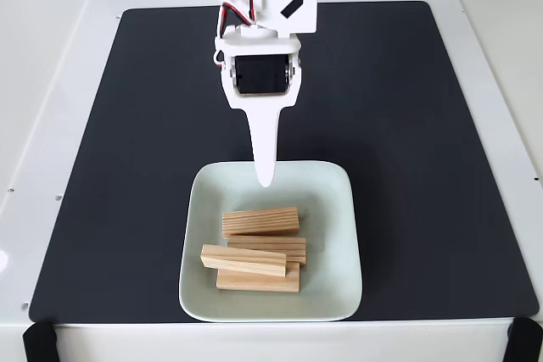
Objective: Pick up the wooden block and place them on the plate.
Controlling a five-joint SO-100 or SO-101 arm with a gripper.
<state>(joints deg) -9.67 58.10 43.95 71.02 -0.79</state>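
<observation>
Lying below end effector (266,177): wooden blocks (260,221), on plate (335,184).

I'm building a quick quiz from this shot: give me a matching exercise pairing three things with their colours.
Things:
1. square rimmed plate
2. flat mat under the plate
3. small grooved blocks stacked on the plate

Colours:
A. light wood
B. pale mint green
C. black

Pairs: 1-B, 2-C, 3-A
</observation>
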